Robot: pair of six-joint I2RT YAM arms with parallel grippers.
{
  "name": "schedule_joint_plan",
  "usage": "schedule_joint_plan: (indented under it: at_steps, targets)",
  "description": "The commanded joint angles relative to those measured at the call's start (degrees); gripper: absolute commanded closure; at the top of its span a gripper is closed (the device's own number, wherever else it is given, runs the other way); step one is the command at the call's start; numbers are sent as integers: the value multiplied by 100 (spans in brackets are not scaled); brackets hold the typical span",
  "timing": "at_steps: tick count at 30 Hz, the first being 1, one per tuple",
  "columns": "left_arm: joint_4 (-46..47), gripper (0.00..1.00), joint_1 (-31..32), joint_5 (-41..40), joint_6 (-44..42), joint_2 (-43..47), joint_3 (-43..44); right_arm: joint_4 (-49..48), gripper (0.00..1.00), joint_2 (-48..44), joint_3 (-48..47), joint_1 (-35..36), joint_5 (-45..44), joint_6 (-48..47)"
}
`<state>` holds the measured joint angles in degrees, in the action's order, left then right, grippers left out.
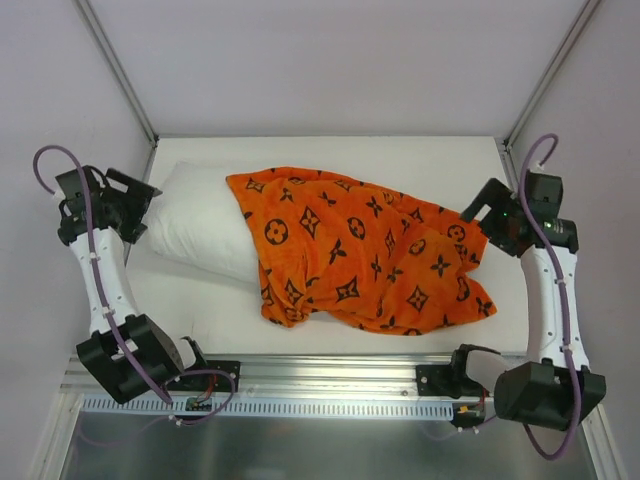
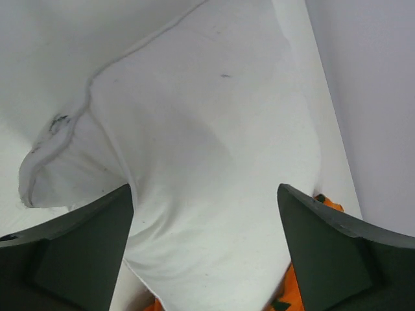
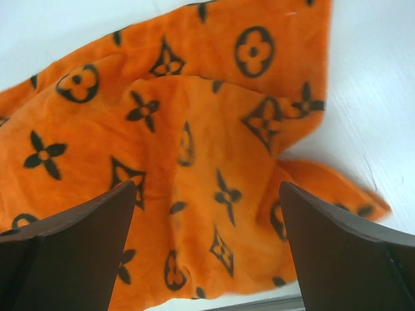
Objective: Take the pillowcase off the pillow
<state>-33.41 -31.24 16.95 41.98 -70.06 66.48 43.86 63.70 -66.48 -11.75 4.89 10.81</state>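
- Both spread wide: my left gripper (image 2: 205,189) hangs by the plump white pillow's (image 1: 200,225) bare end, my right gripper (image 3: 207,186) by its covered end.
- Crumpled orange, black-monogrammed fabric pillowcase (image 1: 370,250) wraps that end.

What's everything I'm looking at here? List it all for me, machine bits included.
pillowcase: one, orange with black motifs, crumpled across the middle and right of the table.
pillow: one, white, left end bare, the rest hidden under the pillowcase.
table: one, white, under everything.
walls: three, pale, at the left, back and right.
rail: one, silver metal, along the near edge.
arms: two, black and white with purple cables; left arm at the left edge, right arm at the right edge.
grippers: two, dark, both open; left gripper over the pillow, right gripper over the pillowcase.
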Motion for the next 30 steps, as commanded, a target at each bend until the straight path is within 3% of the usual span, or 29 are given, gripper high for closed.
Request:
schedule_joint_plan:
  at_steps: [1, 4, 8, 13, 17, 20, 23, 24, 26, 27, 28, 30]
  targets:
    - [10, 9, 880, -999, -514, 265, 654, -220, 4, -43, -620, 995, -688, 26]
    - [-131, 6, 1304, -1464, -725, 256, 805, -106, 4, 300, -1094, 1770, -1208, 35]
    - [-183, 6, 2130, -1625, -936, 37, 928, 26, 4, 1046, -1797, 3413, -1736, -61]
    - [-254, 6, 3079, -1853, -1192, -525, 1148, 456, 4, 2803, -3237, 4854, -1763, -377]
    - [-280, 7, 3089, -2063, -1113, -561, 1078, 1281, 4, 4201, -5150, 5445, -1877, -588]
    - [-359, 6, 3098, -2196, -1156, -465, 1051, 1424, 4, 4861, -5883, 5666, -1738, -589]
    - [-473, 4, 3089, -2406, -1244, -351, 1060, 1232, 1, 5169, -5982, 5701, -1518, -475]
    - [-526, 1, 3089, -2564, -1314, -324, 1095, 1231, 4, 5231, -5982, 5701, -1508, -457]
    - [-771, 1, 3089, -2784, -1394, -263, 1262, 1231, 29, 5258, -5877, 5701, -1682, -413]
    - [-859, 1, 3098, -2889, -1464, -245, 1332, 1231, 42, 5214, -5685, 5692, -1753, -395]
    - [-939, 1, 3081, -3047, -1482, -201, 1472, 1231, 68, 5162, -5579, 5675, -1911, -387]
    - [-1080, 1, 2853, -3092, -1534, -131, 1587, 1187, 87, 4872, -5211, 5657, -2105, -299]
